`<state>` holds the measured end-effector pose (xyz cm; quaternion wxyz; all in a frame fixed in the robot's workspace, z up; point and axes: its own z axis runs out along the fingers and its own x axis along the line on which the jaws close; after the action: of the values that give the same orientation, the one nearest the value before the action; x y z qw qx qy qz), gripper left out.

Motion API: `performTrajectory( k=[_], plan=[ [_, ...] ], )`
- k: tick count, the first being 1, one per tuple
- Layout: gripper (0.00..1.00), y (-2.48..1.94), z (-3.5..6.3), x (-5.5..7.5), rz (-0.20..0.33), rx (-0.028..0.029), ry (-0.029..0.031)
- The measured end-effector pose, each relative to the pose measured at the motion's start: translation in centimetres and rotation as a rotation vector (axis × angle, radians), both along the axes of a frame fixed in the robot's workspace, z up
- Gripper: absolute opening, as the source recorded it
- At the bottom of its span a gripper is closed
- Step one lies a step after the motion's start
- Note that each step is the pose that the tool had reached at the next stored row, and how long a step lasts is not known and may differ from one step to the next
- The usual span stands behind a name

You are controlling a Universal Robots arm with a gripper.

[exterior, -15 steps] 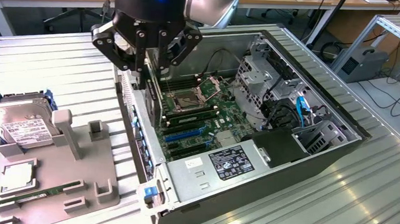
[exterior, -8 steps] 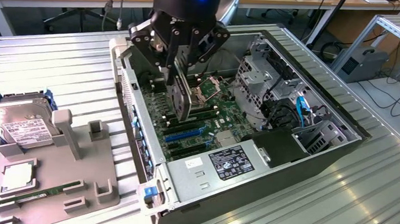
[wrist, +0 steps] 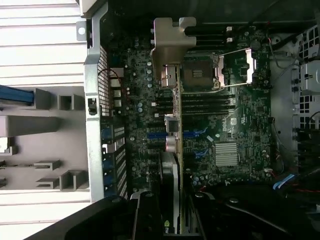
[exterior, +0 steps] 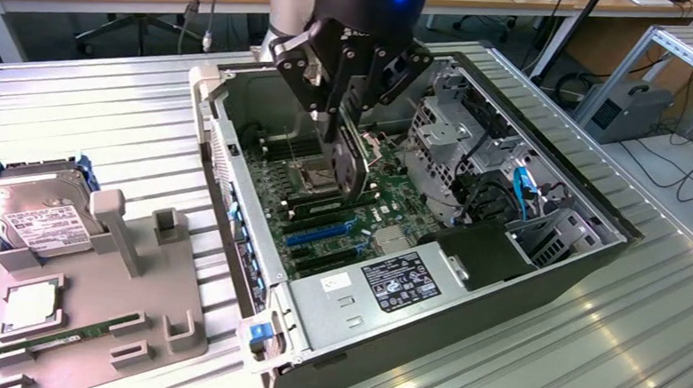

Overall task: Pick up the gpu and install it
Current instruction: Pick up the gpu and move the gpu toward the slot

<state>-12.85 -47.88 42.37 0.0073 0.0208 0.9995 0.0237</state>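
Showing a ribbed metal bench (exterior: 90, 109) that carries an open computer case (exterior: 434, 341), laid on its side from the bench's middle to its edge on the exterior view's right. A grey tray (exterior: 117, 280) sits beside the case, at the bench's edge on the exterior view's left. The green motherboard (wrist: 250, 122) faces upward on the case floor.

The hand (exterior: 341, 105) hangs over the open case and is clenched on the gpu (exterior: 351, 168). This thin dark card extends down from the fingers over the middle of the motherboard. Its pale metal bracket (wrist: 172, 35) is at the end away from the hand. Whether the card touches the board cannot be told.

A hard drive (exterior: 42, 223) stands in the tray's far corner, and a slim memory stick (exterior: 60, 343) lies in a groove at its near edge. Blue card slots (exterior: 320, 233) lie on the motherboard just beside the card's lower end.

Judged from these views, the gpu is light and stiff but fragile, with exposed components and a contact edge that should not be pinched. The flat faces near one end, as gripped here, look the soundest hold. A narrow grip may let the card swing or twist, and the smooth faces may slip.
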Motion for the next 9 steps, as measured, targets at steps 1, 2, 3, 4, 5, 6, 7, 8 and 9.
performTrajectory(
  k=[1, 2, 3, 4, 5, 6, 7, 8, 9],
  plan=[
    [0.27, 0.00, 0.00, 0.4, 0.000, 0.0000, 0.0000],
    [0.27, 0.00, 0.00, 0.7, 0.000, 0.0000, 0.0000],
    [0.27, 0.00, 0.00, 1.4, 0.000, 0.0001, 0.0000],
    [0.27, 0.00, 0.00, 1.9, 0.000, 0.0001, 0.0000],
    [0.27, 0.00, 0.00, 2.6, 0.000, 0.0000, 0.0000],
    [0.27, 0.00, 0.00, 3.6, 0.000, 0.0000, 0.0000],
    [0.27, 0.00, 0.00, 4.2, 0.000, 0.0001, 0.0000],
    [0.27, 0.00, 0.00, 4.9, 0.000, 0.0001, 0.0000],
    [0.27, 0.00, 0.00, 5.6, 0.000, 0.0001, 0.0000]
  ],
)
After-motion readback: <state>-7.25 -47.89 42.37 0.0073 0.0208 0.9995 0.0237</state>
